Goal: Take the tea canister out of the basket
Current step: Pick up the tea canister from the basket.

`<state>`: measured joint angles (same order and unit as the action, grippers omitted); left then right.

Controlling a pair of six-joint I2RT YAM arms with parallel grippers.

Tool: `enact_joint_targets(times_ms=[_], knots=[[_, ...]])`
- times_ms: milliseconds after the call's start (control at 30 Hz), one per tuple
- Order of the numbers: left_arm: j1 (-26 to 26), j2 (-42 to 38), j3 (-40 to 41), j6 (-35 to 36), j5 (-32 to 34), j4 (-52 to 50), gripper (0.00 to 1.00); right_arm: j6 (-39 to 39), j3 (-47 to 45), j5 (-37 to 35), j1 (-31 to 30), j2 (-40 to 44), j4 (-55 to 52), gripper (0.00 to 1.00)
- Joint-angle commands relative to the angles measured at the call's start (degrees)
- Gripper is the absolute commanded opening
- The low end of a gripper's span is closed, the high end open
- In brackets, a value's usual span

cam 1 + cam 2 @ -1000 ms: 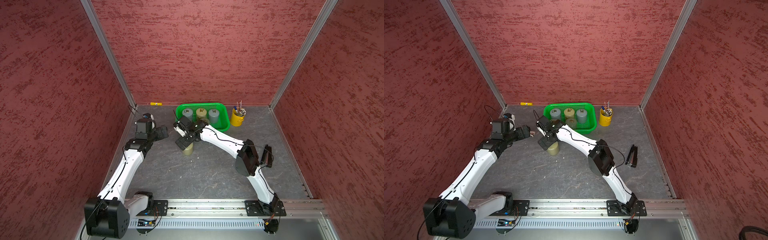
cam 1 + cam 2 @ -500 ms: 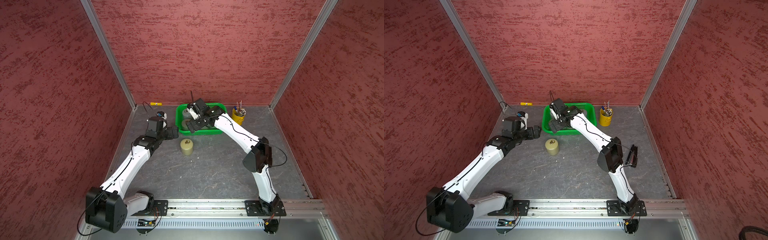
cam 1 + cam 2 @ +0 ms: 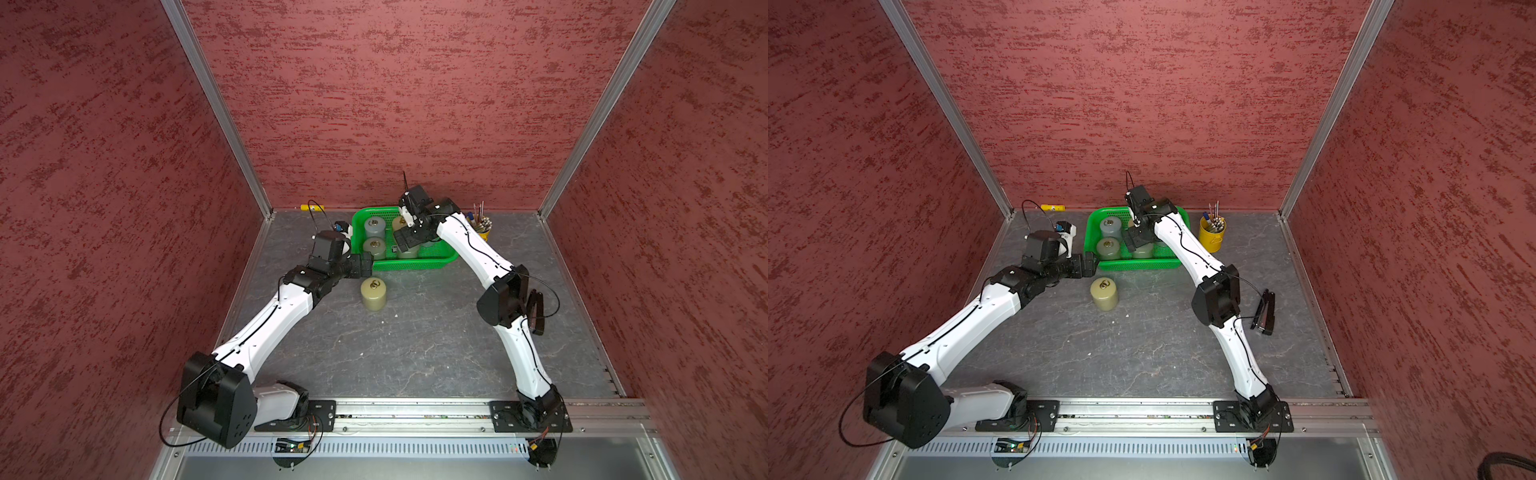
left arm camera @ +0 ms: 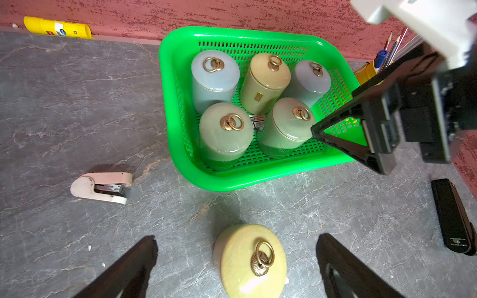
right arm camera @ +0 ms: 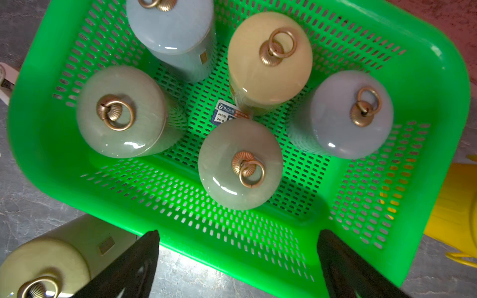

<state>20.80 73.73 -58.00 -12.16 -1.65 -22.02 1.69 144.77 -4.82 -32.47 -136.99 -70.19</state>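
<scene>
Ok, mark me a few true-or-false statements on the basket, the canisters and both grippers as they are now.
Five canisters stand in the basket. True.
The yellow canister outside the basket lies on its side. False: it stands upright on the table.
The right gripper holds a canister. False: it is open and empty.
The left gripper is open. True.
The pen bucket sits inside the basket. False: it stands beside it.

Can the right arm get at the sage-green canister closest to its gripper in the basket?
Probably yes. The right gripper hangs open over the near wall of the basket, the sage-green canister upright just beyond, nothing over its lid. The tan canister behind it stands close, so finger room there looks tight.
</scene>
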Motion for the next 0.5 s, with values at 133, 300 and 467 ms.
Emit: enact_joint_targets(times_ms=[133,300,467], knots=[[0.56,0.18,-1.33,0.27,-1.16,1.37,1.0,-0.95,2.89,-0.58,0.48,-3.35,1.85,0.99],[0.55,0.14,-1.09,0.22,-0.98,1.19,1.0,-0.6,3.04,-0.64,0.8,-4.74,4.57,0.99],[0.56,-0.11,-1.07,0.39,-0.8,1.22,1.0,-0.5,3.15,-1.02,1.16,-6.21,5.48,0.99]])
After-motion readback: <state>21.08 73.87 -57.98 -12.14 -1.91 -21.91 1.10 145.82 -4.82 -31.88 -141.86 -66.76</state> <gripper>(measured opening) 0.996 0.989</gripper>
